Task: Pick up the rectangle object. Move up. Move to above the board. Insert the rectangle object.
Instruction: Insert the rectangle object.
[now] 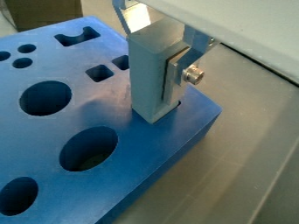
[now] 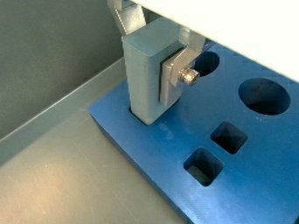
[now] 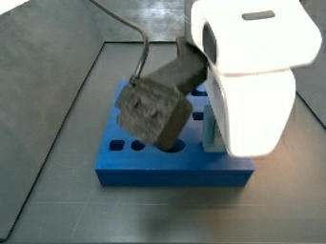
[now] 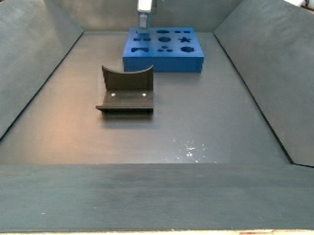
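Observation:
The rectangle object, a smooth light-blue bar, stands upright in both wrist views. My gripper is shut on its upper half; one silver finger with a screw presses its side. The bar's lower end meets the board next to a corner and seems to sit just inside a cut-out there. The board is a thick blue slab with round, square and shaped holes. In a side view the board lies under the arm, whose white body largely hides the gripper and bar.
The fixture, a dark bracket on a base plate, stands on the grey floor in front of the board. Sloping grey walls enclose the floor. The white arm body looms over the board's right side.

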You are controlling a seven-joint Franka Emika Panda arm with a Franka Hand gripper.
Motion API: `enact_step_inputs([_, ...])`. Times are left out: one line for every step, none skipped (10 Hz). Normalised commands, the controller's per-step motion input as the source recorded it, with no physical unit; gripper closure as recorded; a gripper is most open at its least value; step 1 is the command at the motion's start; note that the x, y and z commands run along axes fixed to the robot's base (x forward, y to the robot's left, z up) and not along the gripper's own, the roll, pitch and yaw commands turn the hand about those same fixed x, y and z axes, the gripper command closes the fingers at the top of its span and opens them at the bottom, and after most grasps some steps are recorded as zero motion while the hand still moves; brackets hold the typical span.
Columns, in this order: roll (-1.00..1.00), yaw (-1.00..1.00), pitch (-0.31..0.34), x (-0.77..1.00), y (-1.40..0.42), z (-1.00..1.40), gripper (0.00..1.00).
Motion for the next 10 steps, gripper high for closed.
enact_step_inputs([0.14,0.07,-0.077,0.01,-0.25,-1.0,1.0])
enact_step_inputs([0.06,0.17,-0.04,0.13,0.0,-1.0,1.0])
enact_step_inputs([0.01,0.23,-0.026,0.28,0.11,-1.0,1.0])
enact_step_inputs([0.0,0.0,-0.183,0.0,0.0,-0.16,1.0])
enact_step_inputs([0.0,0.0,-0.029,0.0,0.0,-0.09,1.0])
enact_step_inputs([0.43,0.0,-0.151,0.0,0.0,-0.91,1.0])
enact_step_inputs([0.34,0.0,-0.1,-0.04,-0.02,-1.0,1.0])
enact_step_inputs([0.27,0.0,-0.129,-0.05,-0.05,-1.0,1.0])
enact_step_inputs([0.23,0.0,-0.16,-0.03,-0.07,-1.0,1.0])
enact_step_inputs([0.23,0.0,-0.18,-0.02,-0.05,-1.0,1.0])
